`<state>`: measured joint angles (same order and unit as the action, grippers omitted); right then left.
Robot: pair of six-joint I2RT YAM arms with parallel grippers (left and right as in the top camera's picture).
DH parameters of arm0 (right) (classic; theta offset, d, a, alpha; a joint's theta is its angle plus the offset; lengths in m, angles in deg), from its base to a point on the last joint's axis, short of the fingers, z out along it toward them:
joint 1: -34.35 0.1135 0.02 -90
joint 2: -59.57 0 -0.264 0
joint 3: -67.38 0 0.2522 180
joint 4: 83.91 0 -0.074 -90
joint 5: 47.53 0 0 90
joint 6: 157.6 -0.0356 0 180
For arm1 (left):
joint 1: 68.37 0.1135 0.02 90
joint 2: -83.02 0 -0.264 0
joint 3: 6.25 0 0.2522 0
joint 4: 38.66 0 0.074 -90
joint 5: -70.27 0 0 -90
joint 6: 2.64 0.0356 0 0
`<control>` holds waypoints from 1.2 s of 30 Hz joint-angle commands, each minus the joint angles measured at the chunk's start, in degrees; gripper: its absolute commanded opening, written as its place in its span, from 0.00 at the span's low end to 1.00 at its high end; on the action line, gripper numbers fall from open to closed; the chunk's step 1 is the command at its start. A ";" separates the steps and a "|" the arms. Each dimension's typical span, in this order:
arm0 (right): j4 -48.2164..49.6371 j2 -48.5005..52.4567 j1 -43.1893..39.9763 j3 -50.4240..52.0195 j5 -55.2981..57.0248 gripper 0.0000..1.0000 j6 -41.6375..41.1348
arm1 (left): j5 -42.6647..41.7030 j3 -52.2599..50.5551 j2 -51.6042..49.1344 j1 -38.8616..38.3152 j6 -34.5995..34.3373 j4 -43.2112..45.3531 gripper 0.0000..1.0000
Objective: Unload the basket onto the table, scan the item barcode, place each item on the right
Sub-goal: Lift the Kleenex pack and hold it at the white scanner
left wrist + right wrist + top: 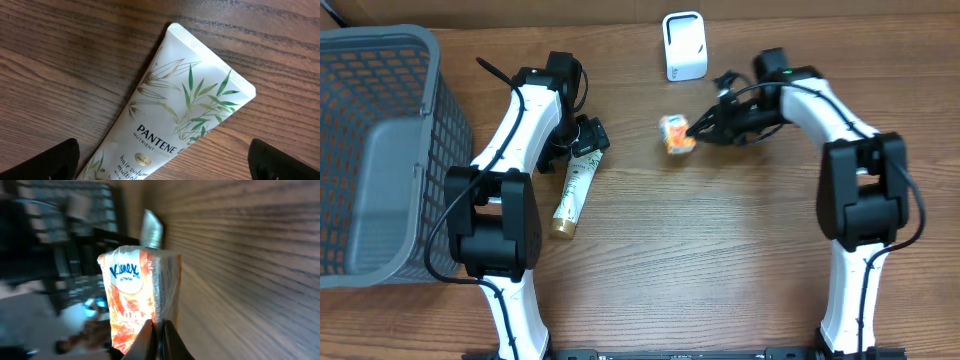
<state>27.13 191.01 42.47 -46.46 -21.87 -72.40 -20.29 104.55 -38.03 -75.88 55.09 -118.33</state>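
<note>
An orange and white Kleenex tissue pack (677,134) is the item, a little below the white barcode scanner (684,45) at the back of the table. My right gripper (698,128) is shut on the pack's right edge. In the right wrist view the pack (140,295) stands upright, with its seam pinched in the gripper (159,330). My left gripper (582,140) hangs open over the flat end of a white Pantene tube (573,195). In the left wrist view its dark fingertips (62,160) stand wide on either side of the tube (180,115), not touching it.
A grey mesh basket (380,150) fills the left side of the table. The tube lies lengthwise between the basket and the table's middle. Bare wood stretches between the two arms toward the front edge.
</note>
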 commanded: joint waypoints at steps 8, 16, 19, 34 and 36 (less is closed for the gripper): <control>0.31 0.37 -4.15 -1.57 -25.33 0.04 11.80 | 0.98 -0.68 0.07 -0.44 -0.07 0.24 1.00; 6.99 0.37 -4.85 -1.57 -25.64 0.04 8.46 | 0.98 -0.68 0.07 -0.44 -0.07 0.24 1.00; 10.80 0.37 -5.33 -1.57 -25.64 0.04 4.63 | 1.01 -0.68 0.07 -0.44 -0.09 0.24 1.00; 27.30 0.35 -7.39 -1.62 -21.27 0.04 -14.64 | 0.98 -0.68 0.07 -0.44 -0.09 0.24 1.00; 29.11 0.35 -7.39 -1.64 -17.27 0.04 -19.98 | 0.98 -0.68 0.07 -0.44 -0.09 0.24 1.00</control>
<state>54.21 191.01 35.19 -46.52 -44.18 -82.82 -20.29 104.51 -38.03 -75.88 55.09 -118.31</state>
